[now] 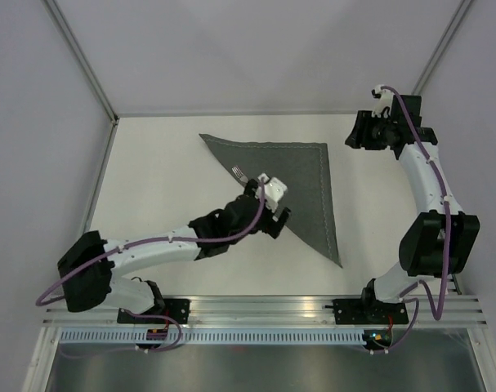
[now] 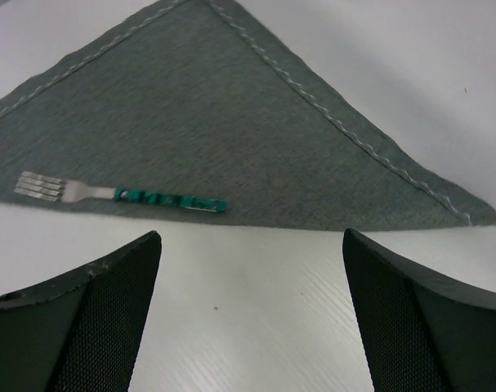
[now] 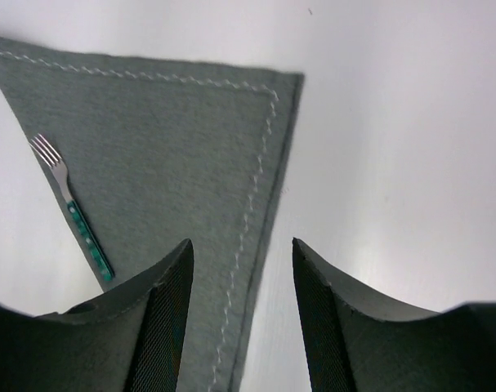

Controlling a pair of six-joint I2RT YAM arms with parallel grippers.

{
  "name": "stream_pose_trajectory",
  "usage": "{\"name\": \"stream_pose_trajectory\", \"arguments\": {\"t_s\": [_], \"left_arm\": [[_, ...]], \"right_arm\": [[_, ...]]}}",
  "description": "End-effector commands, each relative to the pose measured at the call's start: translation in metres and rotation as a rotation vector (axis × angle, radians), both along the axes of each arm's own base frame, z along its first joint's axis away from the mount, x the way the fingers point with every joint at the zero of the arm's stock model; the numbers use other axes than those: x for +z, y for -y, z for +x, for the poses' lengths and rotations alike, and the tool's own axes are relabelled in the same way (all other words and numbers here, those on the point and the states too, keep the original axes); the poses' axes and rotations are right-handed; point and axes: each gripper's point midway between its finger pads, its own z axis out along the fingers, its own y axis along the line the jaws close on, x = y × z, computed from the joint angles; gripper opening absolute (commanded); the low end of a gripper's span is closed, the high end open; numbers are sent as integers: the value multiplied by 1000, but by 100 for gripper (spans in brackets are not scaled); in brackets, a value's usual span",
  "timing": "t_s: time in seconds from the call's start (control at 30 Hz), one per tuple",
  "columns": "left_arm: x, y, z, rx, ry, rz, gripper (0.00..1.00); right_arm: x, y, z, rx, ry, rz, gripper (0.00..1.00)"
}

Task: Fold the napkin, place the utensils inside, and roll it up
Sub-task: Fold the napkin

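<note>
Napkin: the large dark grey fabric napkin with pale hem stitching [image 1: 301, 171] lay flat on the white surface [image 1: 158, 163], already folded into a triangle, its long folded edge facing the left arm.
Fork: a small metal fork with a green patterned handle [image 2: 117, 194] lay on the cloth just inside that folded edge and parallel to it. No other utensil was in view.
Left gripper: the left gripper [image 2: 252, 237] was spread wide and held nothing, poised over bare surface just short of the folded edge, beside the fork's handle end.
Right gripper: the right gripper [image 3: 241, 245] was also parted and unloaded, above the napkin's stitched side near its far right corner.
Step in hand: judged to be the end of loading and the start of the roll.
Doing it well: the roll probably ought to start at the folded edge, so the fork is wrapped first. A pinch should catch both cloth layers, not the fork.
Risk: a one-sided lift could swing the fork askew or tip it off the edge.
Right arm's part: pinning the far corner would likely stop the cloth from sliding.
</note>
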Motion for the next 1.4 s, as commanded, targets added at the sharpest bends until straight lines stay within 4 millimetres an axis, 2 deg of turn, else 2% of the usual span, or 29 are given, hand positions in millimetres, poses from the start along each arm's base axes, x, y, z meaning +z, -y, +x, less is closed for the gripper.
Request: {"name": "stream_pose_trajectory", "arguments": {"t_s": [0.0, 0.03, 0.1, 0.17, 0.27, 0.43, 0.53, 0.57, 0.63, 0.67, 0.7, 0.73, 0.77, 0.8, 0.87, 0.9, 0.93, 0.97, 1.0, 1.07, 1.1, 1.17, 1.37], "left_arm": [[19, 47, -16, -89, 276, 53, 94], [0, 61, -22, -125, 279, 98, 94], [-13, 84, -42, -199, 301, 124, 93], [-30, 98, -45, -217, 298, 172, 93], [-33, 104, -42, -187, 277, 155, 92], [-13, 100, -36, -135, 256, 123, 93], [3, 81, -19, -1, 229, 100, 93], [2, 66, -13, 53, 202, 123, 93], [25, 38, 4, 171, 121, 6, 94], [24, 22, 8, 207, 77, 11, 94], [44, -2, 20, 292, 35, -89, 94], [47, -14, 23, 321, 10, -109, 94], [53, -27, 26, 352, -2, -133, 94], [64, -49, 29, 401, -12, -167, 95], [76, -69, 30, 443, -14, -189, 95], [80, -83, 33, 480, -23, -194, 95], [91, -94, 31, 495, -14, -218, 95], [96, -104, 34, 518, -9, -228, 95], [98, -110, 33, 527, -9, -226, 96], [108, -121, 32, 542, 4, -246, 96], [109, -125, 31, 546, 5, -247, 96], [112, -131, 29, 553, 10, -249, 96], [110, -139, 31, 561, 7, -236, 96]], "right_arm": [[-22, 13, -26, -4, -71, 55, 57], [-28, 17, -32, -12, -81, 58, 57], [-29, 24, -33, -29, -70, 63, 57], [-31, 25, -36, -24, -74, 79, 57], [-33, 19, -38, 17, -83, 99, 57], [-46, 17, -33, 26, -120, 82, 55], [-56, 5, -33, 67, -140, 6, 53], [-61, -16, -35, 116, -148, -28, 53], [-74, -37, -36, 158, -162, -129, 51], [-78, -68, -41, 227, -159, -154, 49], [-84, -82, -43, 257, -169, -165, 47], [-93, -95, -43, 291, -183, -175, 46], [-98, -119, -48, 348, -187, -183, 45], [-103, -130, -50, 375, -196, -189, 43], [-120, -160, -53, 449, -213, -234, 42], [-126, -168, -54, 465, -218, -258, 41], [-135, -193, -58, 516, -222, -286, 41], [-141, -198, -57, 513, -226, -330, 40], [-149, -209, -53, 524, -227, -354, 40], [-157, -233, -60, 565, -224, -389, 39], [-169, -237, -60, 566, -238, -413, 39], [-169, -250, -56, 581, -218, -421, 39], [-178, -263, -45, 605, -194, -433, 39]]}}
